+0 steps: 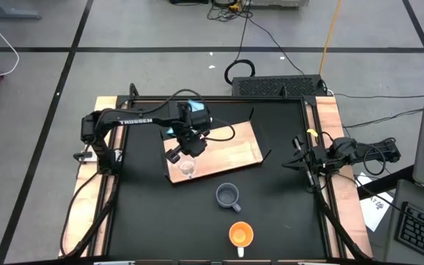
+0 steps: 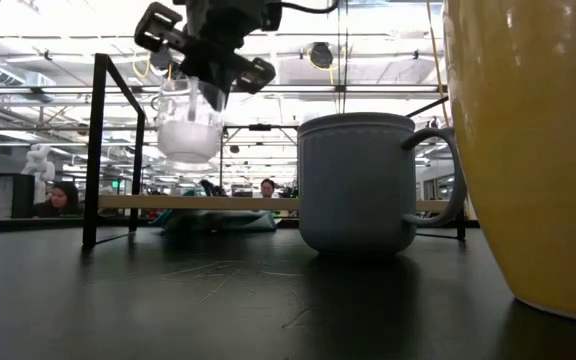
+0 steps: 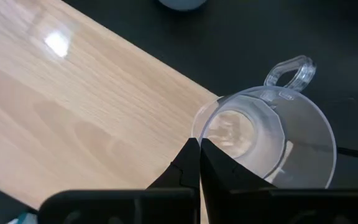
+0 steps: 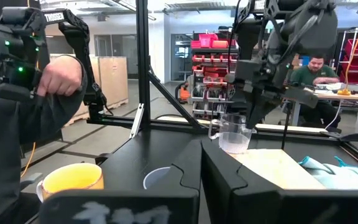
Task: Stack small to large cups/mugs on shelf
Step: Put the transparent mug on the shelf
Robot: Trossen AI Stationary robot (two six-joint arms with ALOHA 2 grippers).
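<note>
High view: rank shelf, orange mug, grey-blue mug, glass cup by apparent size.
1. shelf, by far the largest.
2-3. orange mug and grey-blue mug look alike; no ranking.
4. glass cup, smallest, held by the left gripper.

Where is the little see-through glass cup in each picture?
High view: the small clear glass cup sits under the left pincer, at the light wooden shelf board's near corner.
Low view: upper left, cup held in the air above the board.
Left wrist view: lower right, cup at the board's edge.
Right wrist view: centre, cup hanging over the board.
Shared landmark: the board.
</note>
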